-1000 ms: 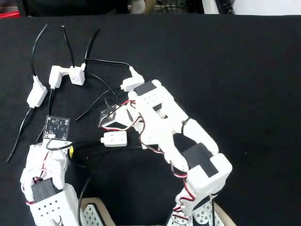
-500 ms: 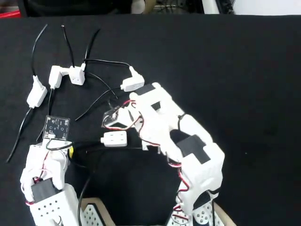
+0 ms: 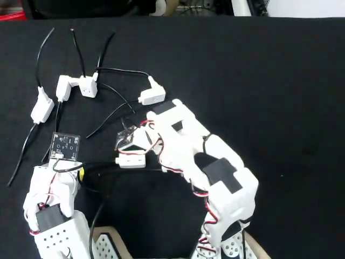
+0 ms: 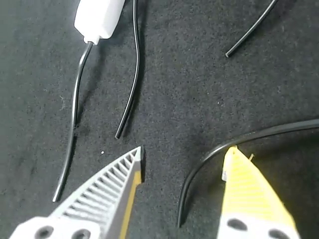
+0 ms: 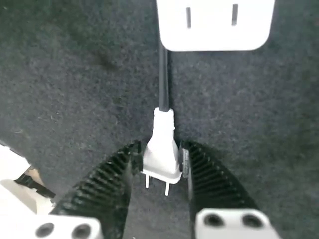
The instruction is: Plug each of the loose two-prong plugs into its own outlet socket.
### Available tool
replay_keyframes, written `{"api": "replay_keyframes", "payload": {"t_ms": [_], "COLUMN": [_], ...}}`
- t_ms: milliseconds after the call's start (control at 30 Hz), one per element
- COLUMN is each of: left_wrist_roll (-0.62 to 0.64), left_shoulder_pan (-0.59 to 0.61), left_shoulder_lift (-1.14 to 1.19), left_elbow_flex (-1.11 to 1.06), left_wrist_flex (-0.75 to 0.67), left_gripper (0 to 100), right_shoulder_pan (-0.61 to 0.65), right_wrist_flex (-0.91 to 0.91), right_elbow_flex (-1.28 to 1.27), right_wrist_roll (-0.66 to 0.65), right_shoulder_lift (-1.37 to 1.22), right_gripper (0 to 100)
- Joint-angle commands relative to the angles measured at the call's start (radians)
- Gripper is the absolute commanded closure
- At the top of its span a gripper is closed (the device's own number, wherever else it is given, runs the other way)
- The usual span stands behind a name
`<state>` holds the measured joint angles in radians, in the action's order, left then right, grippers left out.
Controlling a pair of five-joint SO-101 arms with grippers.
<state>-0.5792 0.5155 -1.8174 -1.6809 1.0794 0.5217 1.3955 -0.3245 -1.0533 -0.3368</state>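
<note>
two-prong plug (image 5: 160,162), white: likely light, rigid and smooth on a springy cord, best pinched across its flat sides, as right gripper (image 5: 159,148) straddles it; left gripper (image 4: 185,152) agape, empty.

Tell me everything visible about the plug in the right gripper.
Small white plastic-looking two-prong plug, slim body narrowing to a collar where a black cable leaves. Two thin metal prongs point back into the right gripper, away from the white outlet socket ahead. Black ribbed fingers stand at both sides; black cloth lies beneath.
</note>
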Motion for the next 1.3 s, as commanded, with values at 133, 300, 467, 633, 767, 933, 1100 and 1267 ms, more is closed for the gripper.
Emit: {"api": "replay_keyframes", "payload": {"t_ms": [133,300,467,633,767,933,1100,1267], "left_wrist_roll": [0.009,0.009,0.009,0.009,0.009,0.009,0.009,0.011], "left_shoulder_pan": [0.007,0.007,0.007,0.007,0.007,0.007,0.007,0.005], "left_shoulder_lift": [-0.003,-0.003,-0.003,-0.003,-0.003,-0.003,-0.003,-0.003], "left_elbow_flex": [-0.018,-0.018,-0.018,-0.018,-0.018,-0.018,-0.018,-0.018], "left_wrist_flex": [-0.017,-0.017,-0.017,-0.017,-0.017,-0.017,-0.017,-0.017], "left_gripper": [74,74,74,74,74,74,74,74], "right_shoulder_pan": [0.021,0.021,0.023,0.017,-0.005,-0.011,-0.037,-0.196], "right_wrist_flex": [-0.014,-0.051,-0.054,-0.054,-0.121,-0.354,-0.629,-0.815], "right_elbow_flex": [-0.071,-0.035,-0.016,-0.022,-0.081,-0.311,-0.664,-0.949], "right_wrist_roll": [-0.003,0.135,0.227,0.311,0.410,0.543,0.606,0.457], "right_shoulder_lift": [-0.007,0.019,0.205,0.486,0.700,0.941,1.152,1.193], "right_gripper": [97.9,98.6,98.6,98.6,98.6,98.6,98.6,98.5]}}
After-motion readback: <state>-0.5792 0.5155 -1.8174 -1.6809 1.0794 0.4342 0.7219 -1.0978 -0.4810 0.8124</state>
